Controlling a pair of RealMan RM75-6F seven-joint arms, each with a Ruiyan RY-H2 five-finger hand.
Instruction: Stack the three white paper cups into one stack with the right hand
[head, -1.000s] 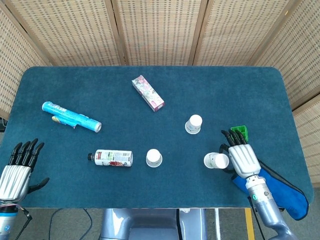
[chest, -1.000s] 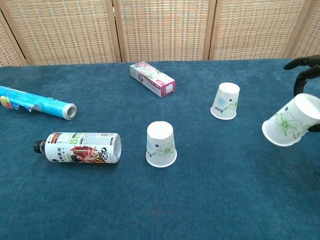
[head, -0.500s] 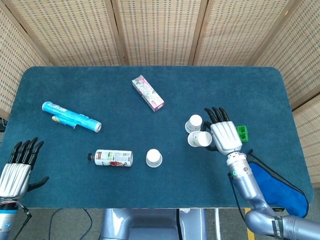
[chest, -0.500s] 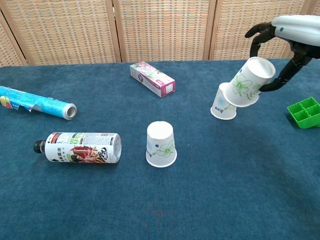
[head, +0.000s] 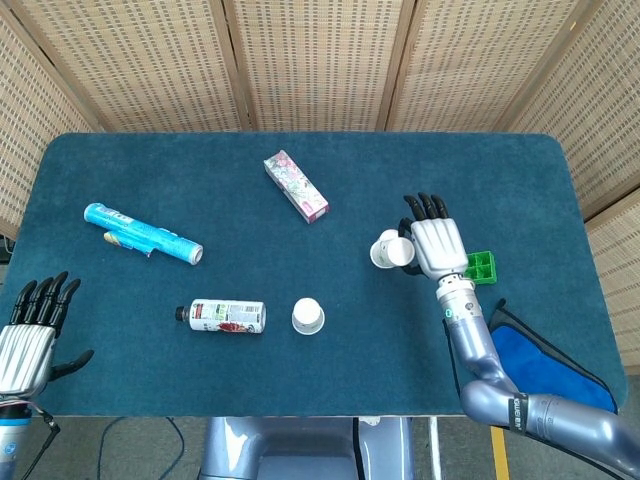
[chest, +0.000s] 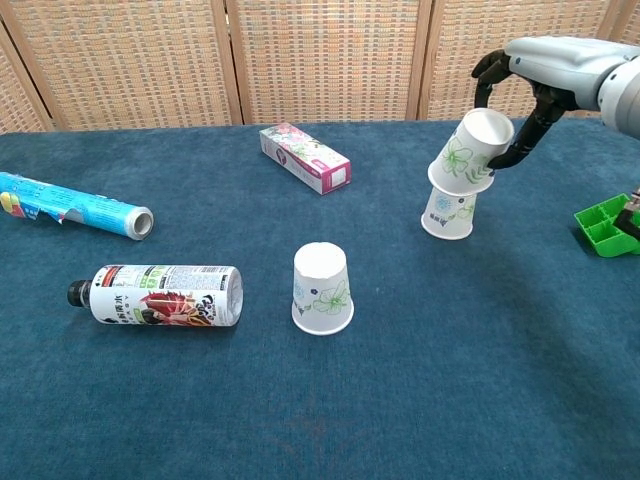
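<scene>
Three white paper cups show on the worktop (chest: 520, 400). The right hand (chest: 530, 75) grasps one cup (chest: 468, 152) mouth-down, its axis tilted toward one o'clock, partly over a second upturned cup (chest: 448, 212). The third cup (chest: 322, 289) stands upside down, upright, well apart at eight o'clock. The left hand (head: 30, 335) hovers released, fingers spread, holding nothing.

We see a blue-covered table (head: 150, 170) carrying two inverted cups (chest: 322, 290) (chest: 447, 213), a bottle (chest: 160, 294), a foil roll (head: 143, 234), a floral box (head: 296, 186) and a green tray (head: 480, 267) near its right edge.
</scene>
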